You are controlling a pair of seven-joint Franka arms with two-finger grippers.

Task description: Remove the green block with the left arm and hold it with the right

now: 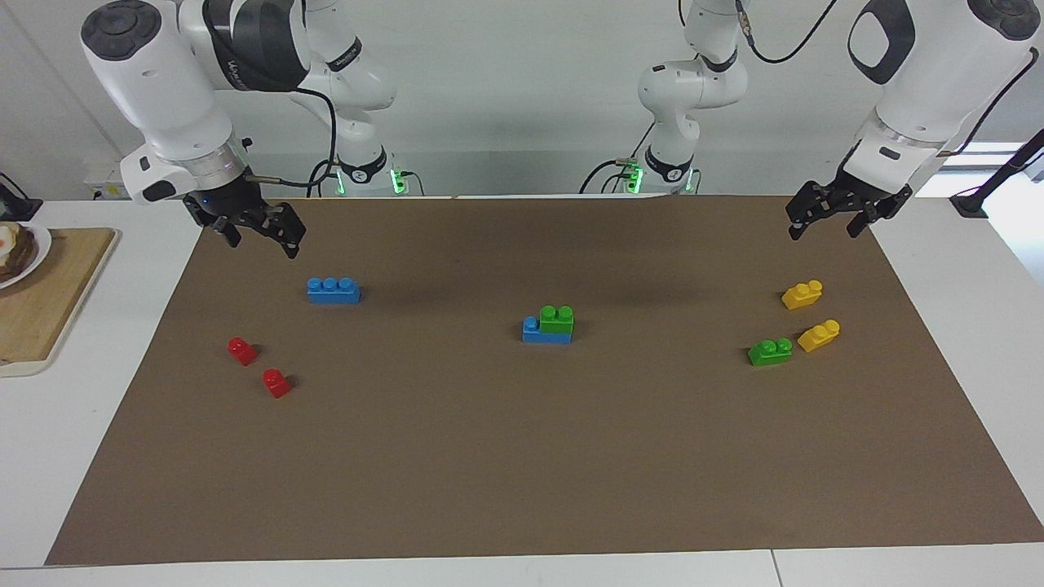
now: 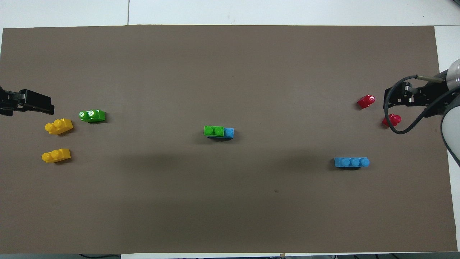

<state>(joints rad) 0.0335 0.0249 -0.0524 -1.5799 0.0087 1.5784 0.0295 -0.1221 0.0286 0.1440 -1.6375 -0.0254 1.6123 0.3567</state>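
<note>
The green block (image 1: 557, 318) sits pressed onto a blue three-stud brick (image 1: 545, 333) near the middle of the brown mat (image 1: 522, 489), covering two of its studs so that only one blue stud shows, at the end toward the right arm. The left gripper (image 1: 832, 220) hangs in the air over the mat's edge at the left arm's end, its fingers spread apart and holding nothing; in the overhead view it is cut off by the frame, only the black tips showing. The right gripper (image 1: 259, 236) hovers over the mat near the middle of its edge at the right arm's end, jaws released and empty; from above its body and cable partly cover one of two red bricks (image 2: 391, 120), the other red brick (image 2: 366, 101) lying clear beside it. A second blue three-stud brick (image 1: 333, 290) lies alone near the right gripper. Toward the left arm's end, a second green brick (image 1: 771, 351) rests just beside two yellow bricks (image 1: 802, 294). At the table's edge a wooden board (image 1: 49, 302) carries a plate (image 1: 33, 254), mostly cut off.
</note>
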